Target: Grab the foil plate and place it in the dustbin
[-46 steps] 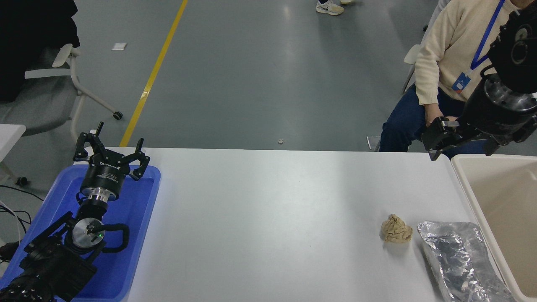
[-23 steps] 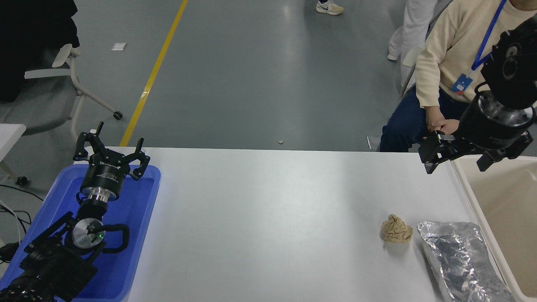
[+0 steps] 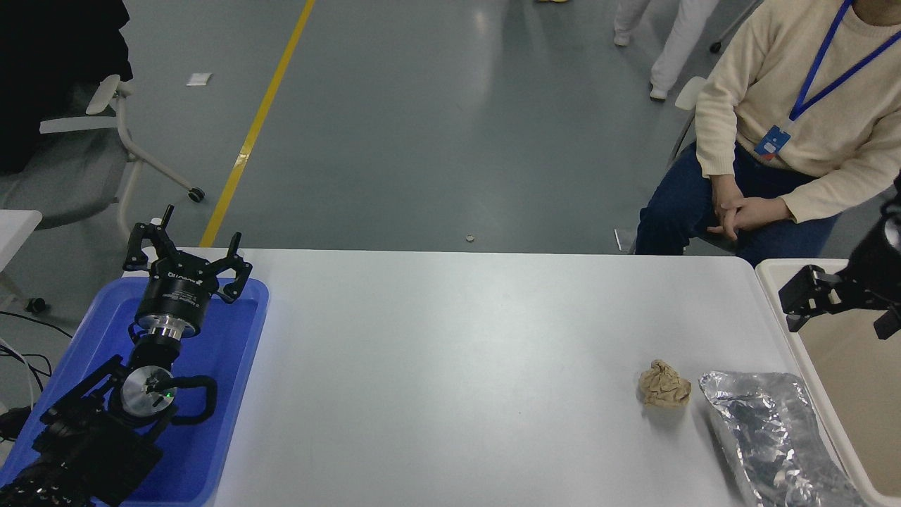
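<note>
We see the right gripper [image 3: 841,310] with its fingers spread apart and nothing between them, and it has dropped and swung rightward since half a second ago: then it hung above the table's far right corner in front of the seated person, now it hovers over the far rim of the dustbin [image 3: 773,285], with most of the arm out past the right edge. That move uncovers the person [image 3: 788,120], whose clasped hands now show plainly. The foil plate [image 3: 771,440] has not budged: it lies flat at the near right of the white table [image 3: 457,352], just beside the dustbin's left wall, well short of the gripper. The crumpled paper ball [image 3: 664,384] sits just left of it, also unmoved. Over on the left, the left gripper [image 3: 186,257] is parked with its fingers splayed open above the far end of the blue tray [image 3: 239,352], exactly as before.
</note>
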Robot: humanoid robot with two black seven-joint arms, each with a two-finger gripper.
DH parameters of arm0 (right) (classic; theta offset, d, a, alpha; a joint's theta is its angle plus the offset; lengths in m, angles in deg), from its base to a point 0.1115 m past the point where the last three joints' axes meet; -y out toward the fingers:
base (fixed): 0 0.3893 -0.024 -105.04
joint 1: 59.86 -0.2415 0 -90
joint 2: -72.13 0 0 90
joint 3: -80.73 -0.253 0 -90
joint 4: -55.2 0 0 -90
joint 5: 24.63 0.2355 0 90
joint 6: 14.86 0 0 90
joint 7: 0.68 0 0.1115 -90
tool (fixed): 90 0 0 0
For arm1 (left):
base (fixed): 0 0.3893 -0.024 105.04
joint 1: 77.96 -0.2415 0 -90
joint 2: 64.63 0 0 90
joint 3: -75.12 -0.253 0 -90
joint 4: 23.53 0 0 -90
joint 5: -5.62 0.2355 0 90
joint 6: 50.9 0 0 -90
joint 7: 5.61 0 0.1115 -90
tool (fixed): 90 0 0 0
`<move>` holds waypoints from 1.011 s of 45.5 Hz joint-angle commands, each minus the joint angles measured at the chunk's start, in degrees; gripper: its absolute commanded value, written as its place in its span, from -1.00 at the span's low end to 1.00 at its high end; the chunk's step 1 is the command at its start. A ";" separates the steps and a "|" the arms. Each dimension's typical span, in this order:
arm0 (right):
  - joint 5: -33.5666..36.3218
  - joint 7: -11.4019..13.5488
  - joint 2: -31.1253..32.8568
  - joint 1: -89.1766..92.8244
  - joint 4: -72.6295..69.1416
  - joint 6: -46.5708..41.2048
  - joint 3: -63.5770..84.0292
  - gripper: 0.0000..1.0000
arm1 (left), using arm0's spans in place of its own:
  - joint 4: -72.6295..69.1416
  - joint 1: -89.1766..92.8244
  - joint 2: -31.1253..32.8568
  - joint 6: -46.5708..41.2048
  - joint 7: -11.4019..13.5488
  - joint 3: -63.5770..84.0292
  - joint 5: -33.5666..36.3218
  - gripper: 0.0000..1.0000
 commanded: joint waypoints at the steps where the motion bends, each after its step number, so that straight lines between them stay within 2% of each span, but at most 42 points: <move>1: -16.36 0.56 3.65 12.09 1.73 0.00 -9.90 0.99 | 0.00 -0.03 0.00 0.00 0.01 0.00 0.00 1.00; 6: -17.86 0.48 4.45 18.33 4.45 6.41 -10.34 0.94 | 0.00 0.06 0.00 0.00 0.01 0.00 0.00 1.00; 14: -16.02 0.48 4.45 26.69 6.39 17.39 -13.06 0.96 | 0.00 -0.03 0.00 0.00 0.01 0.00 0.00 1.00; 37: -14.08 0.48 4.01 34.52 7.71 25.66 -14.91 0.95 | 0.00 0.06 0.00 0.00 0.01 0.08 0.00 1.00; 46: -8.82 0.48 3.83 36.18 9.46 26.28 -17.98 0.94 | 0.00 0.06 0.00 0.00 0.01 0.00 0.00 1.00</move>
